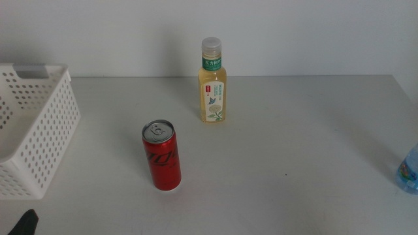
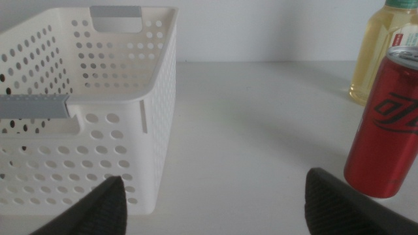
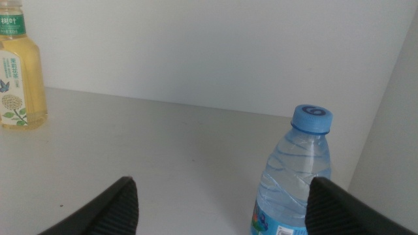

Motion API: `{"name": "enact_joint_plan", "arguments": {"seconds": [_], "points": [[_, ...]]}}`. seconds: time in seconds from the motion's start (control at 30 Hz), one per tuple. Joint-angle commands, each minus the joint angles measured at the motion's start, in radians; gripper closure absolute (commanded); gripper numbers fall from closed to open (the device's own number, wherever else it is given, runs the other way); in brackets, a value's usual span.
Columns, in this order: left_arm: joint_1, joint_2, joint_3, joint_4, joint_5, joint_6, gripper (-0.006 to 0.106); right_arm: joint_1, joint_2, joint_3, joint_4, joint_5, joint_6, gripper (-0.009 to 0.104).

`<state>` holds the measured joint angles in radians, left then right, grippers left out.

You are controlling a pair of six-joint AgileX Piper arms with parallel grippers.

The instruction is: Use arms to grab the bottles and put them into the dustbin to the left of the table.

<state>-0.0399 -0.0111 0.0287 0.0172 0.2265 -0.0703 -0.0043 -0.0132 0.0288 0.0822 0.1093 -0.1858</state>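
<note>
I see a plain light grey-white table (image 1: pixel 294 163) running back to a bare pale wall (image 1: pixel 313 32), with nothing else of the room in sight.

Writing is sparse: the tea bottle (image 1: pixel 213 81) carries a green-and-white label with small characters I cannot read and a flower picture low on the front. The red can (image 1: pixel 161 155) has dark lettering down its side, also unreadable to me.

The tea bottle is pale yellow with a light cap and stands upright near the back of the table, about the middle. The can, silver-topped, stands upright in front of it and a little to the left. The small clear water bottle (image 1: pixel 409 168) with its blue cap (image 3: pixel 311 117) stands at the table's right edge, well apart from the other two. The white dustbin (image 1: pixel 39 130), its walls full of round holes and with a slot handle, sits at the left edge.

My left gripper (image 2: pixel 212 202) is above the table in front of the dustbin and the can, jaws spread wide and holding nothing. My right gripper (image 3: pixel 222 205) hangs near the water bottle, jaws likewise parted and empty.
</note>
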Motion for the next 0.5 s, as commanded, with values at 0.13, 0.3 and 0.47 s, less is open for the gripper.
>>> {"name": "enact_joint_plan", "arguments": {"seconds": [0.13, 0.3, 0.47], "points": [[-0.062, 0.063, 0.001, -0.004, -0.141, -0.008, 0.007, -0.005, -0.021, -0.01, -0.005, -0.075, -0.012, 0.03], [-0.207, 0.268, 0.001, -0.004, -0.338, -0.008, 0.007, -0.005, -0.021, -0.01, -0.005, -0.075, -0.012, 0.03], [-0.327, 0.532, 0.001, -0.005, -0.56, -0.007, 0.007, -0.005, -0.021, -0.01, -0.005, -0.075, -0.012, 0.03]]}}
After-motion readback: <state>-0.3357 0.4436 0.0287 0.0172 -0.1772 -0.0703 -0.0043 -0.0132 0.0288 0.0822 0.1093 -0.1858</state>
